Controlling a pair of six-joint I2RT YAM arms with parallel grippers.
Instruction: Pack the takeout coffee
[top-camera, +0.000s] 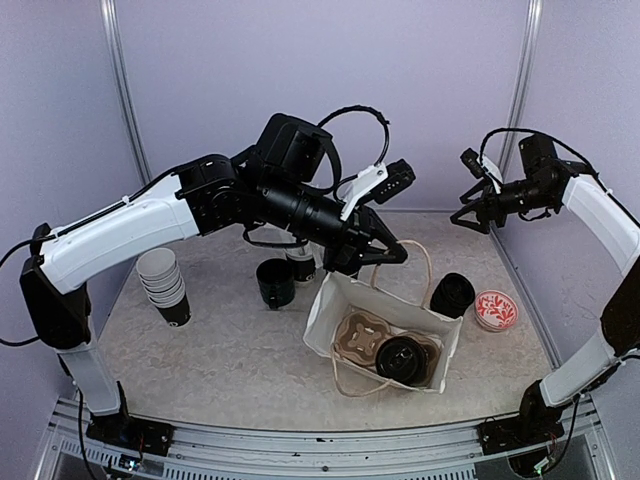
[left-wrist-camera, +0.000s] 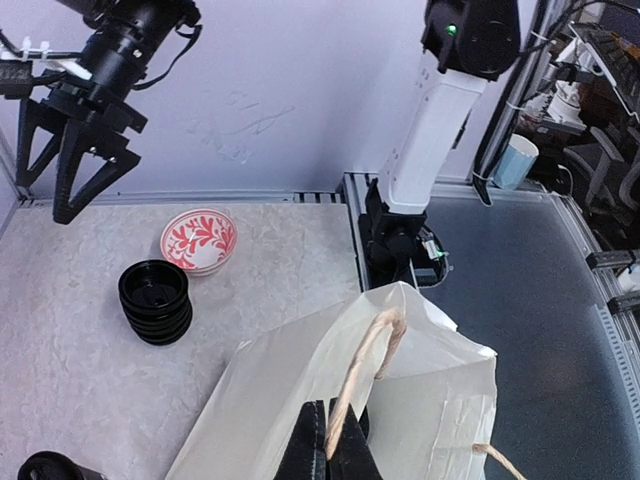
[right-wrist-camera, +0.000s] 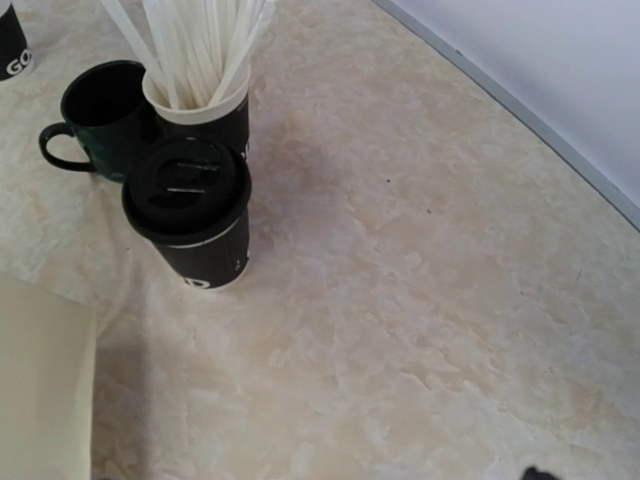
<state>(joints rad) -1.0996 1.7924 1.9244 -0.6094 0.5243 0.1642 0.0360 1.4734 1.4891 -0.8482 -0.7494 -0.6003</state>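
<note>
Desk (top-camera: 230, 360), pale and marbled, carries everything. The left arm (top-camera: 130, 225) stretches from the near left corner across to the middle. The right arm (top-camera: 600, 215) stands raised at the far right, clear of the desk.

A white paper bag (top-camera: 325, 310) sits right of centre with its mouth open upward. A brown cardboard carrier (top-camera: 355, 335) lies inside it. One lidded takeout cup (top-camera: 402, 358) stands in the near right pocket of that carrier. A second lidded takeout cup (right-wrist-camera: 190, 215) stands upright on the desk just beyond the bag's far left corner. It is just beside a black cup of white straws (right-wrist-camera: 200, 100), with a dark mug (right-wrist-camera: 100, 115) to their left.

A leaning stack of open paper cups (top-camera: 165, 285) stands well to the left. A stack of black lids (left-wrist-camera: 155, 300) sits just right of the bag. A red-patterned bowl (left-wrist-camera: 198, 240) sits to the right of the lids.

The left tool (left-wrist-camera: 332, 445) is narrow, its fingers pinched on the bag's far handle loop. The right tool (left-wrist-camera: 42, 200) hangs spread wide in the air and holds nothing.
</note>
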